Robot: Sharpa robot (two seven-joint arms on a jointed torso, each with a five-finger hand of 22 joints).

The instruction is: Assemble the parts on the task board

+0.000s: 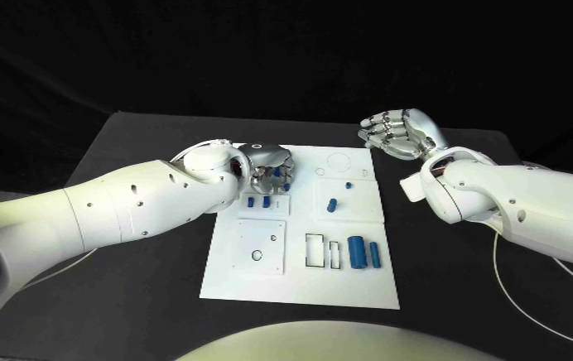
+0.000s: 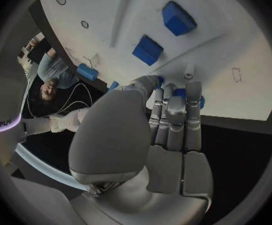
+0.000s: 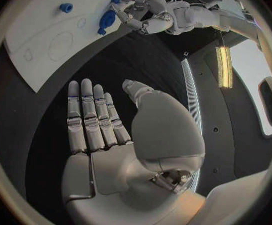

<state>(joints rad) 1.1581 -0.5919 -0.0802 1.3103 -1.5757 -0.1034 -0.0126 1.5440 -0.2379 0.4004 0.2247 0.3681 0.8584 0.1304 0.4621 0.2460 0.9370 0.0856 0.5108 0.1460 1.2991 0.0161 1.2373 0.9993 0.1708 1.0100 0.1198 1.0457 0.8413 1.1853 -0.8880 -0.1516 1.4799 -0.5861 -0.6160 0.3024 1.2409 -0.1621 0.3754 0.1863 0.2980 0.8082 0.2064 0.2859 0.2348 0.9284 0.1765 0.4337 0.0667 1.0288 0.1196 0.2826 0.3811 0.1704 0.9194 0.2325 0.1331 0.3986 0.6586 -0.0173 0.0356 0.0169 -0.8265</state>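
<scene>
Several blue parts lie loose on the task board; left hand fingers one at ten o'clock, grip unclear; right hand idles, spread.

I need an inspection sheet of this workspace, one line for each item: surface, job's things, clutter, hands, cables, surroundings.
Surface: black table, bare around the board.
Job's things: white task board in the middle of the table; blue parts lie on it, two larger cylinders at its near right, smaller pieces further up.
Clutter: nothing seen.
Hands: left hand over the board's far left part, fingers curled at small blue pieces; whether it grips one cannot be told. Right hand held open, off the board's far right corner, holding nothing.
Cables: thin white cable hangs under the right arm.
Surroundings: black backdrop.
</scene>
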